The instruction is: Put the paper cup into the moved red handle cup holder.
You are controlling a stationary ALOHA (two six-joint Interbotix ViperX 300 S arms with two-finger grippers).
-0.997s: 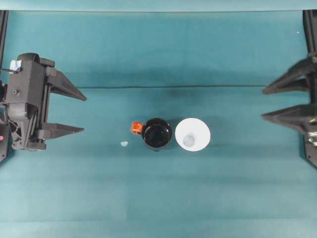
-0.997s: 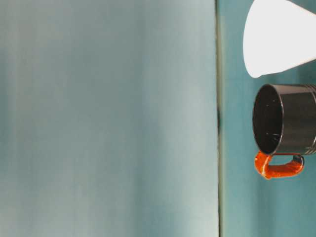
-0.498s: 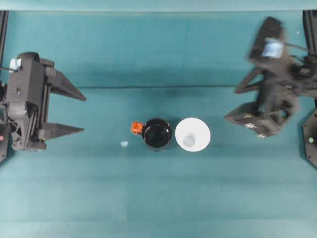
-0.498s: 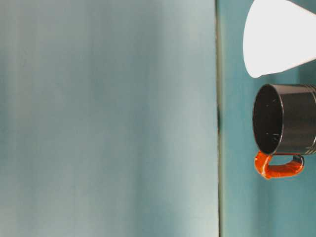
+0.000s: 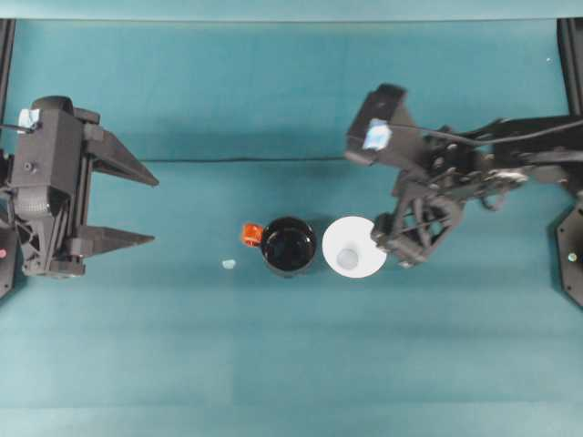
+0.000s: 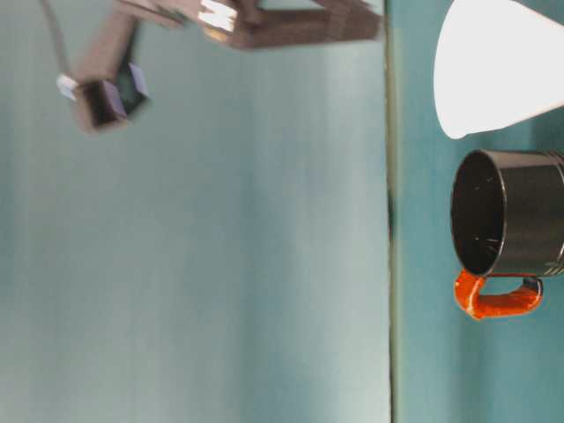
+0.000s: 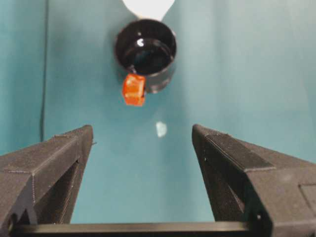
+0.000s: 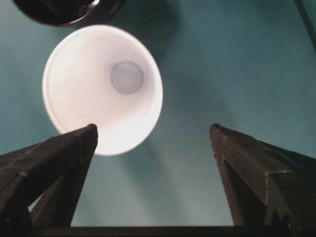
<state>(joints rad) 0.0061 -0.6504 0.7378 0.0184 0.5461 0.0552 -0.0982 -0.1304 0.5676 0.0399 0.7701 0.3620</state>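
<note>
Scanning L to R in the overhead view: left gripper (image 5: 127,208) sits parked at the table's L edge, jaws spread wide, nothing between them, well apart from the work. Next comes a tiny pale scrap (image 5: 228,264) on the teal table (image 5: 273,364), then the red handle cup holder (image 5: 289,245), upright, mouth up, empty inside, orange tab pointing L toward the scrap. Just beside it on the R, rims about touching, stands the paper cup (image 5: 354,247), upright w/ open mouth up, greyish base visible down inside. Right gripper (image 5: 393,244) hovers at the cup's R rim edge; right wrist view shows its jaws wide open, empty, cup (image 8: 102,89) lying ahead and more toward one finger (image 8: 54,163) than centred.

Handling, as a judgement: cup looks v. light, thin-walled, easy to crush or tip; smooth taper means it could slip upward out of a hard pinch. Best hold prob. across the upper wall just under the rim, light squeeze, jaws centred first. Holder looks stiff, glossy, heavier; it may skid if nudged, so approach from the cup's R side, away from it. Cup rim wider than holder mouth, so it should seat by its taper
</note>
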